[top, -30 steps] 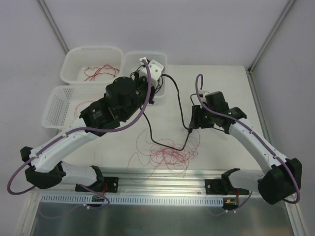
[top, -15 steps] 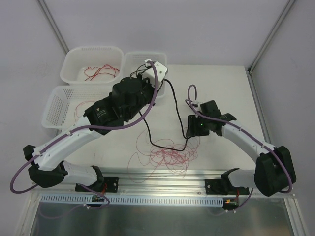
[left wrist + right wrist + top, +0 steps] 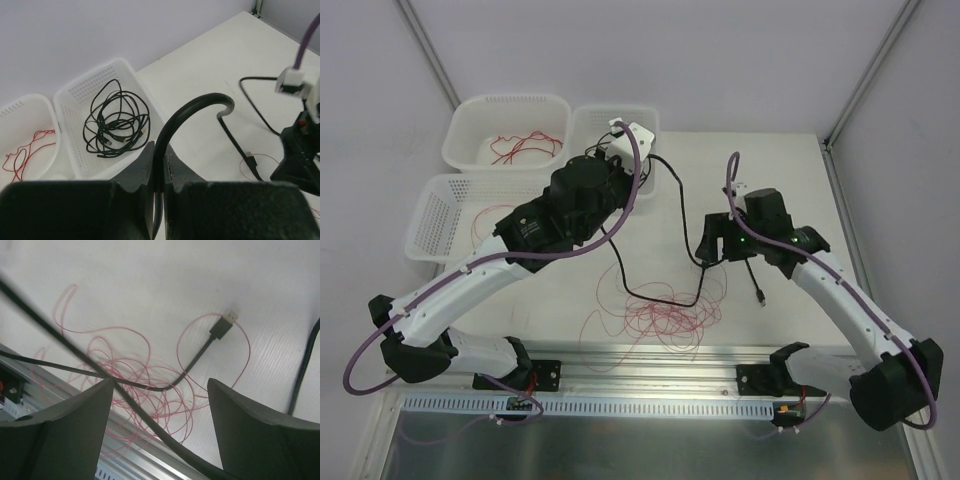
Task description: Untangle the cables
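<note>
The left pincer (image 3: 159, 150) is clenched on a thick black cable (image 3: 200, 98) that arches up, then trails across the tabletop (image 3: 790, 180) into a loose tangle of thin red wires (image 3: 660, 322). The right pincer (image 3: 160, 385) hangs released above them, possibly brushing the cable.

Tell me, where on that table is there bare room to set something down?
Bare table lies at the far right, between the right gripper and the back edge. The front middle is crowded with red wires and a black cable; baskets fill the left.
</note>
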Controlling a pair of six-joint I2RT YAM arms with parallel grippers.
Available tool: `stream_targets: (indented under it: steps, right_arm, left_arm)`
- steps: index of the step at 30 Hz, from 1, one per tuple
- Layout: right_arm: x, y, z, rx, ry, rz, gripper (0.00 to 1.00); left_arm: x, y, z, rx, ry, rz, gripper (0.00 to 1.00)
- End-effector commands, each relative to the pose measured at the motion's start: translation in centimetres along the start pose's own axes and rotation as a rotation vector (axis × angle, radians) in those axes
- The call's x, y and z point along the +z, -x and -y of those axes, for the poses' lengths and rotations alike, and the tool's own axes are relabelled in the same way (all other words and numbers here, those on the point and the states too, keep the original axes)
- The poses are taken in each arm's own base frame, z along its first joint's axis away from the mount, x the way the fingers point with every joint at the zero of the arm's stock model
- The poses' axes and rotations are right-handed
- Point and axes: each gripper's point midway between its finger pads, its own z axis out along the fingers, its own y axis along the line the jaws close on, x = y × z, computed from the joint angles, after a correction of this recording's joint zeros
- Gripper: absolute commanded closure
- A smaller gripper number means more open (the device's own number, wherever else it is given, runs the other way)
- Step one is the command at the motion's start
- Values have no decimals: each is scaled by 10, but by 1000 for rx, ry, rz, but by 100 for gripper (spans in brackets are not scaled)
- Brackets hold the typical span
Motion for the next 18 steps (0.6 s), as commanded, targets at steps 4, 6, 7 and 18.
stream_targets:
  steps: [4,6,7,18]
  right_arm:
    - [-69,44,-22,-54,18,203,18]
    - [-73,37,-18,-55,8,220,18]
    - [-71,31,-14,-52,-2,217,18]
    - [-101,24,-17,-61,45,428,5]
  left_arm:
    - [11,-12,-18,-65,93,-9,100]
    - [17,-18,-24,-76,113,-27,100]
    - [18,-21,-25,-79,116,-36,100]
    - [31,-33,-35,-100,141,-82,100]
